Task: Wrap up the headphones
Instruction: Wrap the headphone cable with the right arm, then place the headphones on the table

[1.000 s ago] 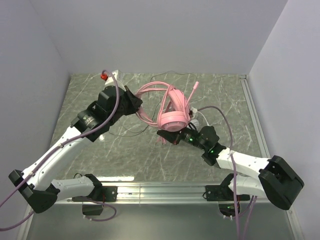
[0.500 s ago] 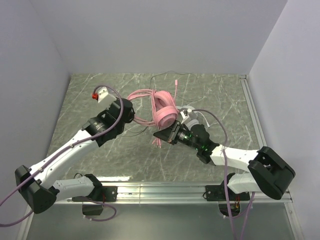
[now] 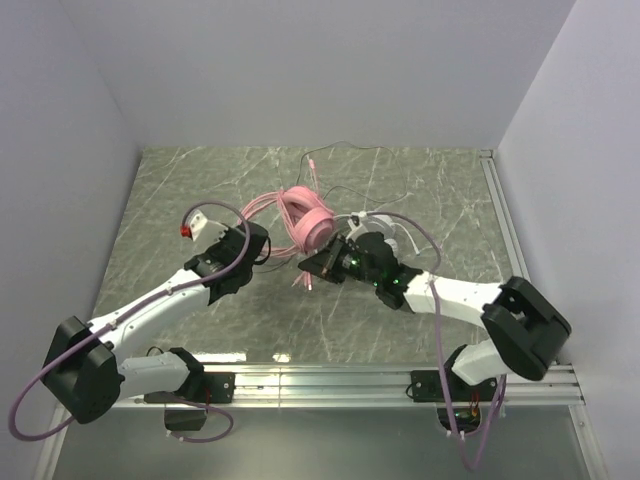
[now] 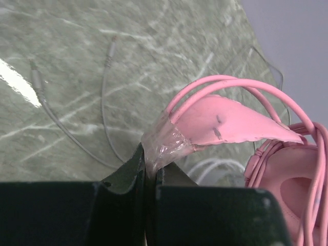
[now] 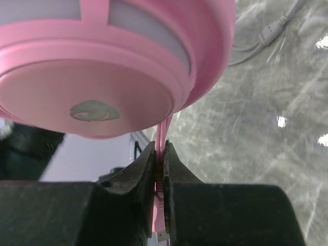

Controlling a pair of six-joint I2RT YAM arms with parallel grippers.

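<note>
A green marbled stone counter (image 3: 200,180) carries the scene. The all-pink over-ear headset (image 3: 306,220) hangs above its middle, strung between the two arms, with its cable bundled in loops toward the left. Just beyond the right arm, a white headset (image 4: 218,164) shows only as a pale curve and is mostly hidden. The left gripper (image 4: 150,164) sits just left of the pink headset, with its jaws pressed together on a clear film wrap (image 4: 164,143) around the end of a flat pink band. The right gripper (image 5: 160,154) lies directly below a pink earcup (image 5: 102,77), its jaws clamped on the thin pink cable (image 5: 163,128). A thin pale cable (image 4: 105,102) trails loose on the counter.
</note>
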